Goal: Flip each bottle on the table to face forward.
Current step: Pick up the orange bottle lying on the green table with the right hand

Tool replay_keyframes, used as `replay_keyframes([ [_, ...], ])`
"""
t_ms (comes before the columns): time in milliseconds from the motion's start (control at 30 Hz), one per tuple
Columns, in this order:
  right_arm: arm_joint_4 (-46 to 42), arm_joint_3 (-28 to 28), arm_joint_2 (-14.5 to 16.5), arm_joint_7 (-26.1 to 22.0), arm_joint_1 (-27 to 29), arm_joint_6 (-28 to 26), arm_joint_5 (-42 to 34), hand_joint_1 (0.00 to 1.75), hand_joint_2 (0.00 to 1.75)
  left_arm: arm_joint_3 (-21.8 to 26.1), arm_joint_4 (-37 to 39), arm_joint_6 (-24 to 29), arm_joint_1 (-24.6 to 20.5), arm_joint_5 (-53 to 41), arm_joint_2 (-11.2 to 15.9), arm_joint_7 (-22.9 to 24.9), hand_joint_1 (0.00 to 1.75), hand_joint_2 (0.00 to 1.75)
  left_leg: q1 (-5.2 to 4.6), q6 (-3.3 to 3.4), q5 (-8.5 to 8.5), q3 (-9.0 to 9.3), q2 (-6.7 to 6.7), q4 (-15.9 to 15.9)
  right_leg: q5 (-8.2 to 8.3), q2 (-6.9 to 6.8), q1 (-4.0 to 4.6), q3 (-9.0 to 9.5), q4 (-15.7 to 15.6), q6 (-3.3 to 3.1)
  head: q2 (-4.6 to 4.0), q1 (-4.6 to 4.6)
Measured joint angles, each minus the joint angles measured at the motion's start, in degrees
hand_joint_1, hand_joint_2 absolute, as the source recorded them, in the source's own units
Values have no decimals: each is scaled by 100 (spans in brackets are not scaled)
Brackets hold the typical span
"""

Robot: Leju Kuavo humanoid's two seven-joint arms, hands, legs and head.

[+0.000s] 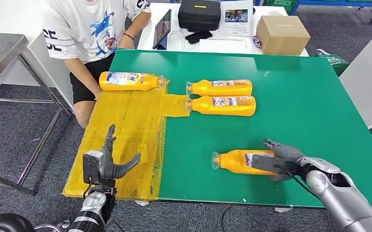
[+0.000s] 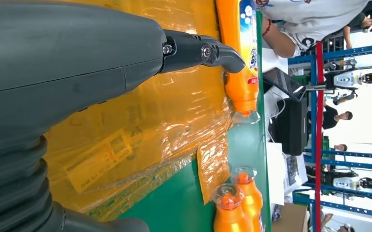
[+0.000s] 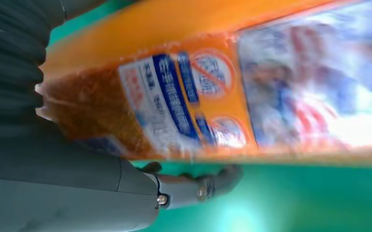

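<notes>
Four orange plastic bottles are lying on their sides on a green table point(image 1: 300, 96), three with clear caps pointing toward the robot's left and one toward the right. The near bottle point(image 1: 237, 161) is lying alone toward the front edge, and the right hand point(image 1: 281, 162) is open over its base end, not holding it. In the right wrist view this bottle point(image 3: 213, 92) is showing a blurred white and blue label with two red prohibition circles; the writing is too smeared to read.

Two more bottles are lying touching, side by side, at mid-table: the rear bottle point(image 1: 221, 87) and the front bottle point(image 1: 224, 105), both with white-and-blue labels facing up. The far bottle point(image 1: 128, 80) is resting on the far end of a crinkled, glossy yellow plastic sheet point(image 1: 126, 140) that is covering the table's left part and bearing faint printed text, unreadable.

The left hand point(image 1: 107, 162) is hovering above that sheet, fingers spread wide and holding nothing.

A person point(image 1: 92, 34) in a white printed T-shirt is sitting beyond the far left corner.
</notes>
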Motion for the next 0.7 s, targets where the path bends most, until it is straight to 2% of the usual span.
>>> replay_keyframes([
  [167, 83, 216, -253, 61, -31, 32, -97, 0, 175, -39, 162, -6, -69, 27, -5, -19, 0, 175, 0, 2, -1, 3, 9, 0, 2, 1, 0, 2, 0, 2, 0, -17],
  [200, 90, 250, -283, 90, -34, 30, -136, 21, 175, -50, 182, -11, -78, 43, -5, -22, 0, 175, 0, 2, -1, 3, 9, 0, 2, 1, 1, 2, 0, 2, 0, -17],
  [300, 99, 338, -382, 165, -38, 25, -328, 149, 175, -67, 234, -41, -98, 107, -11, -27, 0, 175, 1, 2, -1, 3, 5, 0, 1, 0, 1, 2, 0, 2, 0, -18],
  [333, 96, 361, -423, 180, -38, 28, -402, 171, 175, -72, 250, -55, -102, 130, -14, -27, 0, 175, 1, 1, -1, 3, 4, 0, 1, -1, 1, 2, 0, 2, 0, -18],
  [533, -77, 551, -785, 328, -31, 189, -626, 173, 175, -82, 346, -78, -136, 215, -21, -33, 0, 175, 0, 2, -1, 0, 4, 0, 1, -1, 0, 2, 0, 3, 0, -17],
  [700, -103, 673, -778, 361, -30, -169, -375, 175, 175, -82, 409, -64, -184, 264, -39, -61, 0, 175, 0, 3, -2, 3, 10, 0, 1, 1, 1, 4, -2, 3, 0, -17],
])
